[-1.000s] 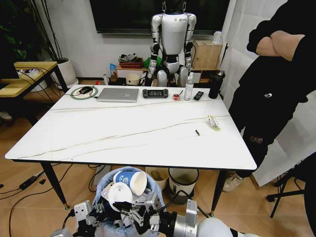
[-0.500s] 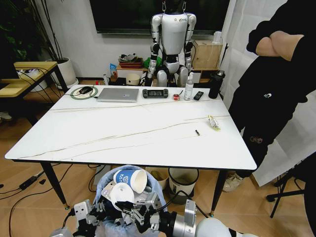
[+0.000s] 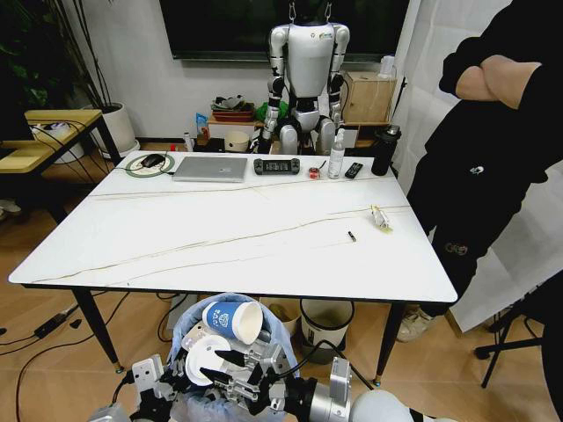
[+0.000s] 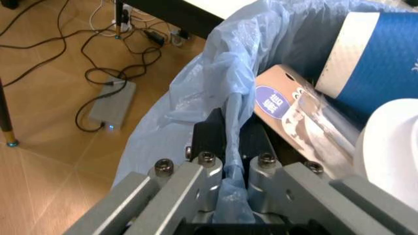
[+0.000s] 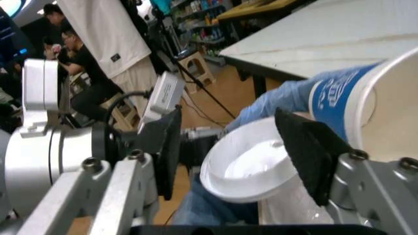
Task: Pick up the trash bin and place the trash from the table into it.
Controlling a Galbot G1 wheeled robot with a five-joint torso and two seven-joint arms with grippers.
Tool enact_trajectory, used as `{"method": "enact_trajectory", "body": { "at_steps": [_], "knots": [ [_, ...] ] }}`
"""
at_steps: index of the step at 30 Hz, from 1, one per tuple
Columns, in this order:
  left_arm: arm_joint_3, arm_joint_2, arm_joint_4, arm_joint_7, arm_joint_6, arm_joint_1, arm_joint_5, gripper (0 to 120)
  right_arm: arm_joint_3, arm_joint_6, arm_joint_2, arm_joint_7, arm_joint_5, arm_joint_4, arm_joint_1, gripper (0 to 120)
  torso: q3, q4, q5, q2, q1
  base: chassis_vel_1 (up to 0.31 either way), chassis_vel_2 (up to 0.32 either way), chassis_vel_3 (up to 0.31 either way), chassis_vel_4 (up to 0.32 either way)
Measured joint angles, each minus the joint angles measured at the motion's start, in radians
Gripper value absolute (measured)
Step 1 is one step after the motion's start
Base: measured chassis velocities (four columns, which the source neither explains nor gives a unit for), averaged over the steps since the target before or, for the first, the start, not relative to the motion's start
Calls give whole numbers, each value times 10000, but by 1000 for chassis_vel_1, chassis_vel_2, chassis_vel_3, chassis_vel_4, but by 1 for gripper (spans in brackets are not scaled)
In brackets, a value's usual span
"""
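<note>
The trash bin (image 3: 186, 330), lined with a crinkled light-blue bag (image 4: 216, 73), sits low in front of the table's (image 3: 246, 237) near edge. My left gripper (image 4: 232, 147) is shut on its rim and bag. Inside lie a blue-white paper cup (image 3: 233, 318), a brown cardboard piece (image 4: 281, 98) and a clear wrapper (image 4: 313, 122). A white lid (image 3: 204, 360) rests on top. My right gripper (image 3: 236, 371) hovers over the bin, open, its fingers either side of the lid (image 5: 248, 166). A small wrapper (image 3: 380, 218) and a dark scrap (image 3: 352, 236) lie on the table's right side.
Along the table's far edge are a laptop (image 3: 209, 168), a controller (image 3: 276, 165), a clear bottle (image 3: 336, 156) and a black flask (image 3: 385, 149). Two other bins (image 3: 325, 321) stand under the table. A person (image 3: 493, 158) stands at its right. A yellow desk (image 3: 44, 132) is at the left.
The white lid is still tilted up between the right gripper's fingers, but slightly lower. The bin and left gripper have stayed put.
</note>
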State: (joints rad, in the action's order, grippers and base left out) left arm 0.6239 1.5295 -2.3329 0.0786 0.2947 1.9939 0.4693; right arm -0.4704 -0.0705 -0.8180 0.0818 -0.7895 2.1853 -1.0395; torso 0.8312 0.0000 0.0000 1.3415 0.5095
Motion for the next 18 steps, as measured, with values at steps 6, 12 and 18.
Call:
{"method": "enact_trajectory", "body": {
  "at_steps": [6, 12, 18],
  "knots": [
    [-64, -11, 104, -10, -27, 3, -3, 0, 1197, 217, 61, -167, 219, 244, 190, 79, 0, 1, 0, 0, 0, 0, 0, 0, 0],
    [-91, -57, 126, -19, -53, 19, -3, 0, 2249, 133, 65, -812, -322, 398, 256, 94, 0, 0, -1, 0, 0, 0, 0, 0, 0],
    [-15, -154, 86, -22, -59, 40, 85, 0, 3827, -240, -516, -2023, -862, -772, 519, 100, 0, 1, 3, 0, -2, 0, 0, 0, 0]
  ]
}}
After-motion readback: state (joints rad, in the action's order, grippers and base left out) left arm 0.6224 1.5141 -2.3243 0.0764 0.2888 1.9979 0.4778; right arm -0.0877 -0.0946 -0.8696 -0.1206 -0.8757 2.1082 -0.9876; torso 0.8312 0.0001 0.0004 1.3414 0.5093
